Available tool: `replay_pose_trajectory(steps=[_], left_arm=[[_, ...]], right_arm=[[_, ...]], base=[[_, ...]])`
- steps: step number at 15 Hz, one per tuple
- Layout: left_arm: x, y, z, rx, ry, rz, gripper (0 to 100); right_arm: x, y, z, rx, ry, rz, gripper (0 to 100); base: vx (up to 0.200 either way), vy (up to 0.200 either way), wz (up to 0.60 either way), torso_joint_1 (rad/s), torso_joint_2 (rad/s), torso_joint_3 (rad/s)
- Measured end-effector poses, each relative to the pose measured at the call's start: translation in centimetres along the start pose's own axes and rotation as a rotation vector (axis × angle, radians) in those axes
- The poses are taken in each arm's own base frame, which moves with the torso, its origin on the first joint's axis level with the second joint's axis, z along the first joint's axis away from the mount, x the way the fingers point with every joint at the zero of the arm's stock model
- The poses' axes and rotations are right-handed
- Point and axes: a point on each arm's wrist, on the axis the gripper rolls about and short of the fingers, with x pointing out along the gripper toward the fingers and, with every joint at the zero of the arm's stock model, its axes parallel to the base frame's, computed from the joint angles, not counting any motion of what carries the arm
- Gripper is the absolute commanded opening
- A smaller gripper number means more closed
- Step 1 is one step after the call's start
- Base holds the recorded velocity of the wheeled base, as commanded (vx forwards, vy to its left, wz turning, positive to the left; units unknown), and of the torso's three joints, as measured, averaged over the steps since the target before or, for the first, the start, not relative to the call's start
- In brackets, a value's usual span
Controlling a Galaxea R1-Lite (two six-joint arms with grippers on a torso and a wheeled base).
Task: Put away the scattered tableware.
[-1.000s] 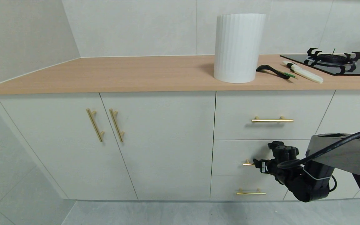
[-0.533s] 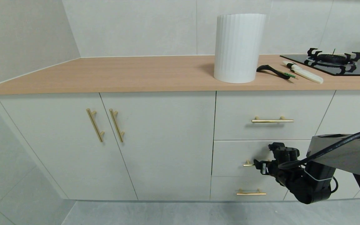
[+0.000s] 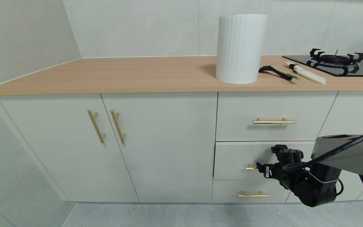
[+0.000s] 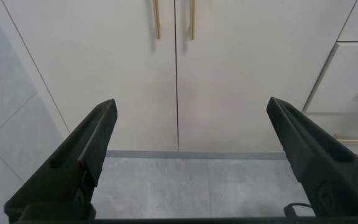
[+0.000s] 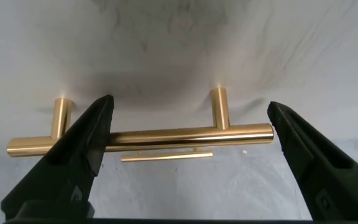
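Right gripper [image 3: 258, 165] held at middle drawer handle [image 5: 166, 135], jaws spread wide, brass bar lying across gap; drawer judged intended storage. Black utensil [image 3: 274, 71] and white knife [image 3: 307, 75] seen on countertop [image 3: 137, 74] beside ribbed canister [image 3: 239, 47]. Handle posts detailed by right wrist view, tableware by head view. Left gripper [image 4: 191, 109] spread open, faced toward cupboard doors [image 4: 229, 74].

Head camera overlooks cabinets [image 3: 156, 142]; right wrist camera sits near drawer handle [image 5: 166, 134].
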Motion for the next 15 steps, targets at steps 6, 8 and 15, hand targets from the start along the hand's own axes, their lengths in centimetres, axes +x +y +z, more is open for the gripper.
replay_pose_trajectory(steps=[6, 8, 15], left_arm=[[0.0, 0.0, 0.0, 0.0, 0.0, 0.0, 100], [0.0, 0.0, 0.0, 0.0, 0.0, 0.0, 100], [0.0, 0.0, 0.0, 0.0, 0.0, 0.0, 100]], right_arm=[[-4.4, -0.3, 0.5, -0.135, 0.124, 0.057, 100], [-7.0, -0.4, 2.0, -0.149, 0.189, 0.127, 100], [-16.3, -1.5, 9.2, -0.135, 0.124, 0.236, 100]], base=[[0.0, 0.0, 0.0, 0.0, 0.0, 0.0], [0.0, 0.0, 0.0, 0.0, 0.0, 0.0], [0.0, 0.0, 0.0, 0.0, 0.0, 0.0]])
